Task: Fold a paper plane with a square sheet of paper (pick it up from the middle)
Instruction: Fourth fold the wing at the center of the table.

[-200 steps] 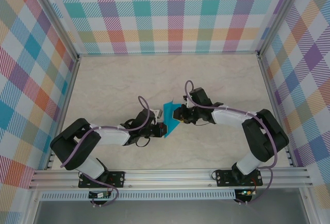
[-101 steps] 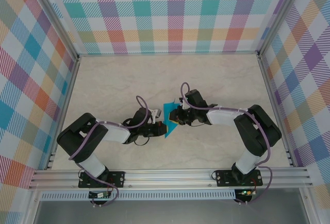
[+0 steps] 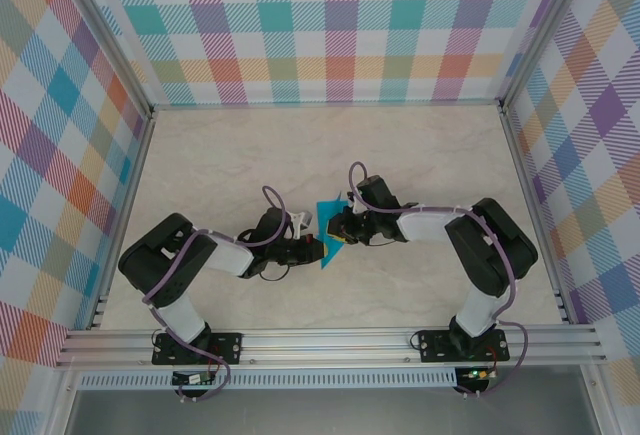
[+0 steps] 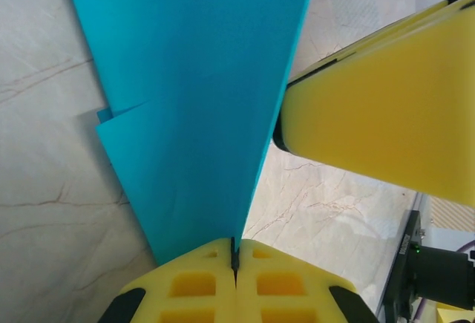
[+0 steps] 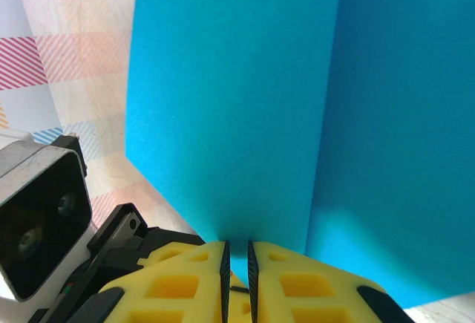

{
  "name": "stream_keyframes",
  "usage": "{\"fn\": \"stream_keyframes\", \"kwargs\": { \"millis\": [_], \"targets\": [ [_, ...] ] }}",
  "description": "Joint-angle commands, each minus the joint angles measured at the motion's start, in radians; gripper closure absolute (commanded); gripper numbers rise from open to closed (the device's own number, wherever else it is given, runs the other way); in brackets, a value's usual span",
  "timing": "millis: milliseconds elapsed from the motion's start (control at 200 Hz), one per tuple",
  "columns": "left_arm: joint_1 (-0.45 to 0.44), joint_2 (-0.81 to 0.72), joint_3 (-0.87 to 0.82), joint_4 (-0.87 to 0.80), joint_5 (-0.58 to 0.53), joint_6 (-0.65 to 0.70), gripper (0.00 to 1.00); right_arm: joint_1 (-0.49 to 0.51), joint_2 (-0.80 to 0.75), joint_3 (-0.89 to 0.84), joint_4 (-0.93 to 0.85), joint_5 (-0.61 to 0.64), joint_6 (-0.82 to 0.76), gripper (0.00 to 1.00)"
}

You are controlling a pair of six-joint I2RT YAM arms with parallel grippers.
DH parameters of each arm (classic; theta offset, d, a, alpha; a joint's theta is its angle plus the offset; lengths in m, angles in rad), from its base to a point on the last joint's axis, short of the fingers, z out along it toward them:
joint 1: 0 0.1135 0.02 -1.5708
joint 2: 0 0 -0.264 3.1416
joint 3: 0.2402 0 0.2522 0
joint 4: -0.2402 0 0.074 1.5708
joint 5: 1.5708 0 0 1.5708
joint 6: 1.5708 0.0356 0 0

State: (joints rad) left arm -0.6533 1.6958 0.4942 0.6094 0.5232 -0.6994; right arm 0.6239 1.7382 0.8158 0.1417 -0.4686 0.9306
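At table [image 3: 200, 155] centre: arms [image 3: 225, 253] low, left fingers [image 4: 282, 301] pinching paper [image 4: 185, 78].

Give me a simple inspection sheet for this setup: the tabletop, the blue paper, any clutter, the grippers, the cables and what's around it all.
Surface: pale marbled table, flat.
Job's things: teal paper, creased and partly folded, held between the two arms at mid-table.
Clutter: nothing seen.
Grippers: left gripper shut on the paper's narrow end; right gripper slightly open at another edge of the paper. The two sit close together.
Cables: purple cables, one looping above each arm near the wrist.
Surroundings: checked walls on three sides; metal rail along the near edge, carrying the arm bases.
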Motion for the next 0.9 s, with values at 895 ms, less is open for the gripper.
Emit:
{"fn": "stream_keyframes", "kwargs": {
  "millis": [895],
  "targets": [
    [0.070,0.048,0.008,0.065,0.123,-0.122,0.99,0.000,0.093,0.094,0.014,0.002,-0.004,0.83]
  ]
}}
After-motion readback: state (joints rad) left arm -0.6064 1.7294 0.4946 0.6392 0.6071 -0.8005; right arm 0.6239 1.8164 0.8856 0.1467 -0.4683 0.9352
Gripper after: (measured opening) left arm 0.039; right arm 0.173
